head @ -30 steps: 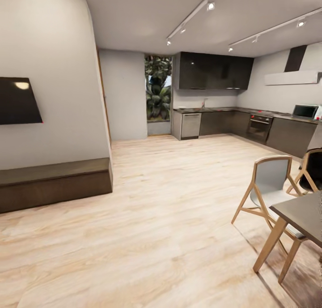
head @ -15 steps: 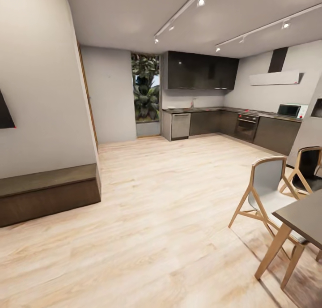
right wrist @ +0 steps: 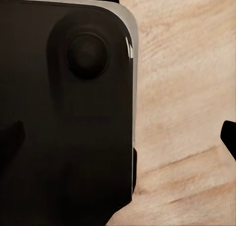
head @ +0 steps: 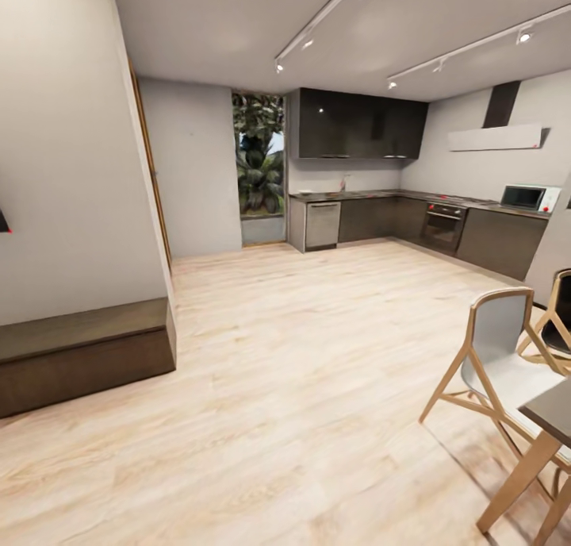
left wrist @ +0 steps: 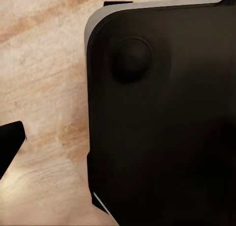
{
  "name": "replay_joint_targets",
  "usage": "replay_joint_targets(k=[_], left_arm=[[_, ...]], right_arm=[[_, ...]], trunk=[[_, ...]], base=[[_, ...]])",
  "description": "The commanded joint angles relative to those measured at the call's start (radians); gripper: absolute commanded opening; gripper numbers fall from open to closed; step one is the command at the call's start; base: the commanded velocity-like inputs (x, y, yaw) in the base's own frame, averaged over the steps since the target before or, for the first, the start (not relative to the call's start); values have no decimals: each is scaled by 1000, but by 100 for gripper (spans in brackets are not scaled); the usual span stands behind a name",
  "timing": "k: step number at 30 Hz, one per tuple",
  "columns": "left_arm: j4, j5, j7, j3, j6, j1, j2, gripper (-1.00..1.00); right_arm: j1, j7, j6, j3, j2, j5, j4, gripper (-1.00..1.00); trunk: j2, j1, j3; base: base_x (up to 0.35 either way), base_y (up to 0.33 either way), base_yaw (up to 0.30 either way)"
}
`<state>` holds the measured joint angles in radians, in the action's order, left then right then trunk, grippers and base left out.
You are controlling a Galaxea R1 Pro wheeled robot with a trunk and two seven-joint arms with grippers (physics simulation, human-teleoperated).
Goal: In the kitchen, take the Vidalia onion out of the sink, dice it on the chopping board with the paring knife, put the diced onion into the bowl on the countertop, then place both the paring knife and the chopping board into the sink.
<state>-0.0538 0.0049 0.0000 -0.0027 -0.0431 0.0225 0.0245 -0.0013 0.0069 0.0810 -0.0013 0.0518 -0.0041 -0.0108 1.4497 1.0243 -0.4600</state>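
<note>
Far across the room, an L-shaped kitchen runs along the back and right walls: glossy dark upper cabinets (head: 361, 124), matte dark base units, and a dark countertop (head: 373, 195) with a thin chrome tap (head: 344, 182) rising from it where the sink must sit, too small to make out. The onion, board, knife and bowl cannot be picked out at this range. A steel-fronted dishwasher (head: 322, 224) stands at the left end of the run, a built-in oven (head: 442, 225) at the corner, a microwave (head: 529, 198) on the right stretch under a white hood (head: 495, 137). A tall window (head: 259, 155) shows palm foliage.

Pale wood-grain plank floor (head: 301, 355) fills the middle. Near left, a low dark-brown bench (head: 79, 351) against a white wall. Near right, a wood-framed chair (head: 496, 363) with grey shell seat beside a dark table (head: 553, 413) corner.

Both wrist views look down at the floor past a rounded black base panel (left wrist: 162, 122) with a round boss. A single dark fingertip edge (left wrist: 9, 143) shows at each side margin; both grippers are open
</note>
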Motion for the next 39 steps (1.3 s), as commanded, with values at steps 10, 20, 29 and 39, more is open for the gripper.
replay_joint_targets(k=[10, 20, 29, 39], left_arm=[[-1, 0, 0, 0, -1, 1, -1, 100], [-1, 0, 0, 0, -1, 1, -1, 100], [-1, 0, 0, 0, -1, 1, -3, 100], [-4, 0, 0, 1, -1, 1, -9, 100]], right_arm=[[0, 1, 5, 1, -1, 0, -1, 100], [0, 0, 4, 2, -1, 1, 0, 100], [0, -5, 4, 3, -1, 3, 0, 100], [0, -5, 3, 4, -1, 6, 0, 100]], trunk=[[0, 1, -1], [0, 1, -1], [0, 1, -1], [0, 1, -1]], base=[[334, 82, 0], [334, 82, 0], [336, 57, 0], [340, 1, 0]])
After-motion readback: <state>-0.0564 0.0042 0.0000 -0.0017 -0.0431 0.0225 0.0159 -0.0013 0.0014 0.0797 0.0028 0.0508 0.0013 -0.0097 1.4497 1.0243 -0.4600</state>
